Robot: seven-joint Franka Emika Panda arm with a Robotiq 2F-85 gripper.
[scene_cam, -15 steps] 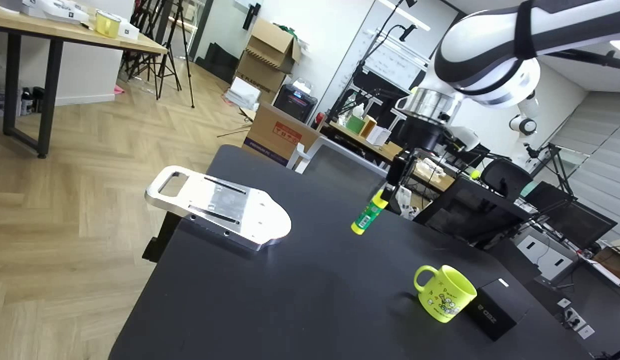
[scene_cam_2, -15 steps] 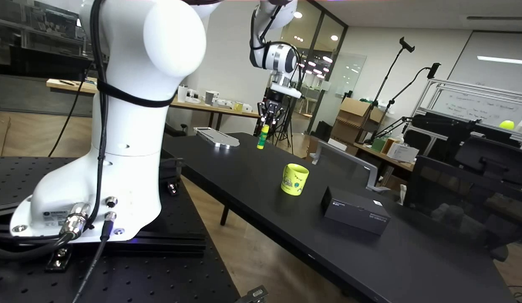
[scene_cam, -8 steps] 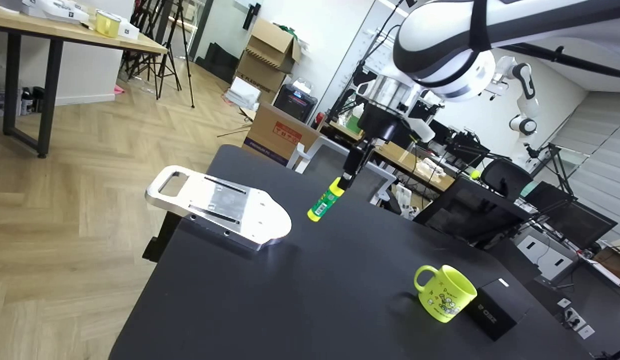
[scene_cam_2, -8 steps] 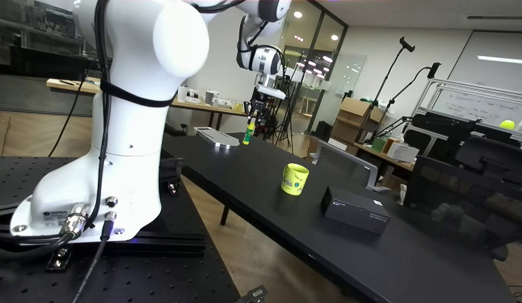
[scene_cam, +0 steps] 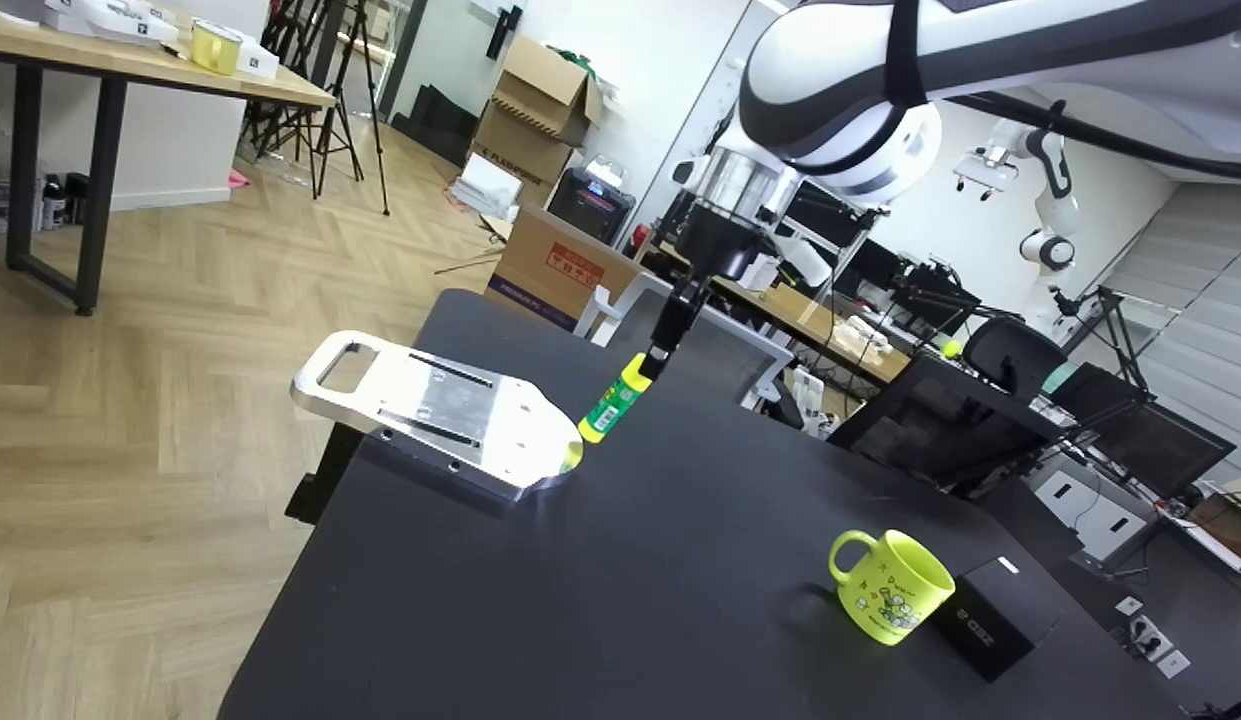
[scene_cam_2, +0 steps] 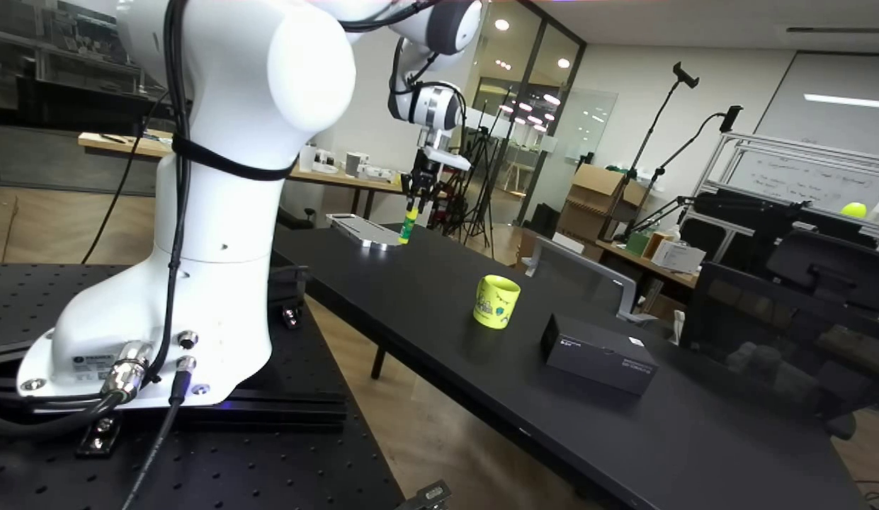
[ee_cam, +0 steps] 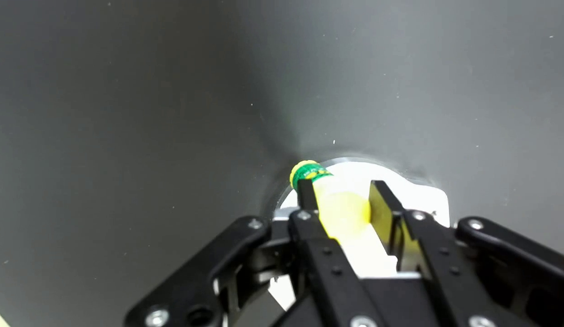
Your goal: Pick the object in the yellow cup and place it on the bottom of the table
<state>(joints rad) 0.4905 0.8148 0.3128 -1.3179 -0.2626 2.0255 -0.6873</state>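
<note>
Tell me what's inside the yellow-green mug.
Inside the yellow-green mug, both exterior views show only the upper inner wall; the near side hides the bottom, so anything there is unseen. The glue stick is outside, between the fingers.

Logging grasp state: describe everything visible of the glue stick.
The glue stick is a slim, plastic-looking cylinder, yellow at both ends, with a green label bearing a white patch. The gripper holds its upper end; the lower end points down beside the metal plate. Exact tilt and any contact with the plate or black tabletop are unclear.
</note>
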